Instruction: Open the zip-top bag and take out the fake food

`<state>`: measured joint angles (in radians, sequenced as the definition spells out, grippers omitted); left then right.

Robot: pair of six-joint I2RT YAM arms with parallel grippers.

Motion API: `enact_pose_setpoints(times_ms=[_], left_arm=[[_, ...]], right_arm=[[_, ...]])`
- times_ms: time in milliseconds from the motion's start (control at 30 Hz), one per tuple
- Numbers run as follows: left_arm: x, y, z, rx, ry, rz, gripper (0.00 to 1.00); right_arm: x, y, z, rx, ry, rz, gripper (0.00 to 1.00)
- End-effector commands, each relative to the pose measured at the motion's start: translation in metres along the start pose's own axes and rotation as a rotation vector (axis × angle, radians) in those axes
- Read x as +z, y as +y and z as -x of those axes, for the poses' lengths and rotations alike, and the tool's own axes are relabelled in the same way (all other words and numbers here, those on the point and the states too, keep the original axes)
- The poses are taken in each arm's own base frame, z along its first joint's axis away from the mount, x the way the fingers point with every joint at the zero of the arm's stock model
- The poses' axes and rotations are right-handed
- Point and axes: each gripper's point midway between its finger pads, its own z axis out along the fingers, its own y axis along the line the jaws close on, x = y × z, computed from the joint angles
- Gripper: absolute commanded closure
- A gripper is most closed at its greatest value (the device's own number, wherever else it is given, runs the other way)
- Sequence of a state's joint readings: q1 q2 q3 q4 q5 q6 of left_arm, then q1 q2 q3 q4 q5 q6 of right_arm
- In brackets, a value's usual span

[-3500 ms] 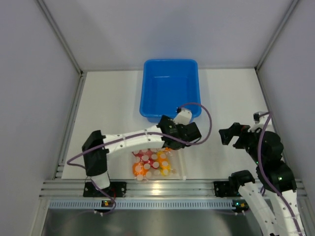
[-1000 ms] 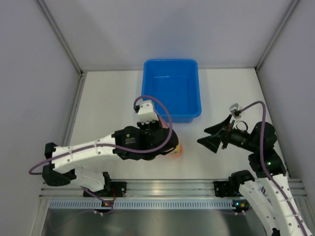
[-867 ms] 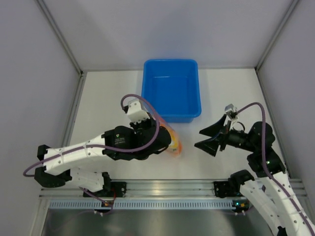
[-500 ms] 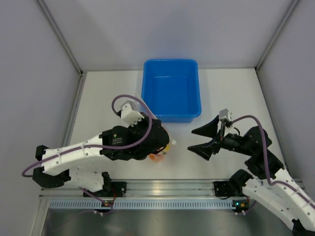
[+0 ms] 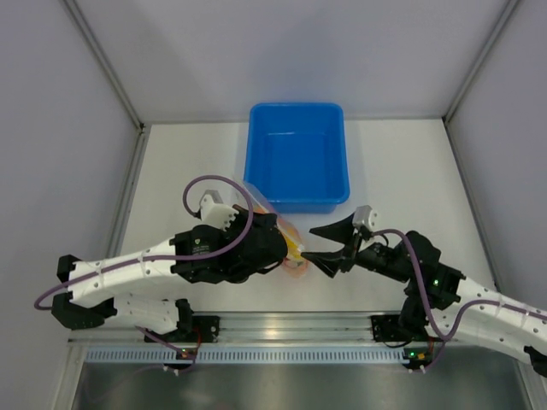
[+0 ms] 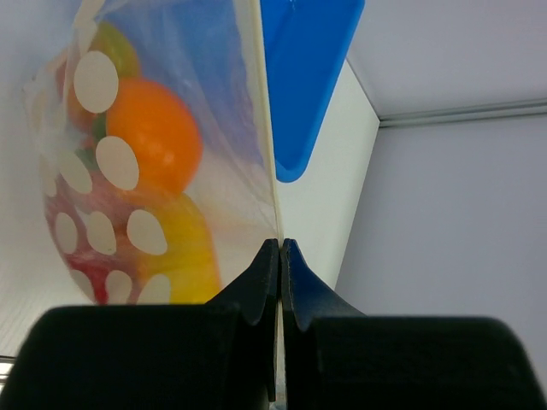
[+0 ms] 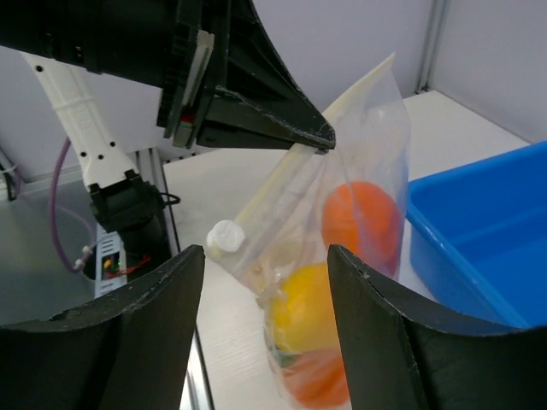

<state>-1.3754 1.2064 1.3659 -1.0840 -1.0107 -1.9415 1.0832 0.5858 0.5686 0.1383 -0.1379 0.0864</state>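
Plastic zip-top bag (image 6: 218, 175), left end effector (image 6: 279, 249) pinching

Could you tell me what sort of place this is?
Probably a lab robot test cell: plain grey panels wall in a white table, an aluminium rail runs along its near edge, and a blue tub sits on it.

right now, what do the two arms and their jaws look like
The left arm and the right arm are both built from white tube-like links joined by bulky black joint housings. A purple cable loops loosely along each one. The jaws are matte black, each a pair of broad, tapering, wedge-shaped fingers.
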Motion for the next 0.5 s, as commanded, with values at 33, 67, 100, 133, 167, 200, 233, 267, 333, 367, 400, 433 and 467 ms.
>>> enact_pose_setpoints(times_ms=[33, 67, 100, 133, 167, 200, 233, 267, 333, 367, 400, 433, 467], left_arm=[[-0.008, -0.015, 0.011, -0.094, 0.0, -0.035, 1.0], [-0.008, -0.014, 0.011, -0.093, 0.003, -0.033, 1.0], [-0.009, -0.014, 0.012, -0.096, 0.003, -0.034, 1.0], [-0.009, -0.014, 0.011, -0.097, 0.004, -0.033, 1.0], [-0.009, -0.013, 0.011, -0.099, 0.004, -0.032, 1.0], [-0.008, -0.01, 0.012, -0.099, 0.002, -0.03, 1.0], [-0.008, -0.01, 0.012, -0.108, 0.002, -0.03, 1.0], [-0.008, -0.01, 0.013, -0.111, 0.002, -0.03, 1.0], [-0.01, -0.009, 0.015, -0.117, 0.005, -0.033, 1.0], [-0.009, -0.009, 0.014, -0.116, 0.004, -0.032, 1.0], [-0.01, -0.009, 0.015, -0.119, 0.008, -0.032, 1.0], [-0.01, -0.009, 0.015, -0.119, 0.006, -0.032, 1.0], [-0.01, -0.008, 0.015, -0.12, 0.008, -0.032, 1.0]], right_arm=[[0.01, -0.016, 0.024, -0.056, -0.141, -0.092, 0.42], [0.01, -0.017, 0.024, -0.058, -0.146, -0.096, 0.45], [0.011, -0.017, 0.024, -0.058, -0.149, -0.097, 0.47], [0.013, -0.017, 0.022, -0.056, -0.143, -0.096, 0.48], [0.014, -0.017, 0.023, -0.055, -0.144, -0.096, 0.52], [0.015, -0.016, 0.02, -0.054, -0.133, -0.091, 0.53], [0.019, -0.014, 0.017, -0.053, -0.119, -0.076, 0.53], [0.02, -0.013, 0.016, -0.048, -0.113, -0.073, 0.53], [0.022, -0.013, 0.01, -0.04, -0.107, -0.071, 0.54], [0.022, -0.013, 0.009, -0.038, -0.108, -0.068, 0.59], [0.022, -0.013, 0.011, -0.038, -0.118, -0.067, 0.63], [0.022, -0.012, 0.011, -0.036, -0.118, -0.064, 0.69], [0.022, -0.011, 0.011, -0.037, -0.118, -0.06, 0.79]])
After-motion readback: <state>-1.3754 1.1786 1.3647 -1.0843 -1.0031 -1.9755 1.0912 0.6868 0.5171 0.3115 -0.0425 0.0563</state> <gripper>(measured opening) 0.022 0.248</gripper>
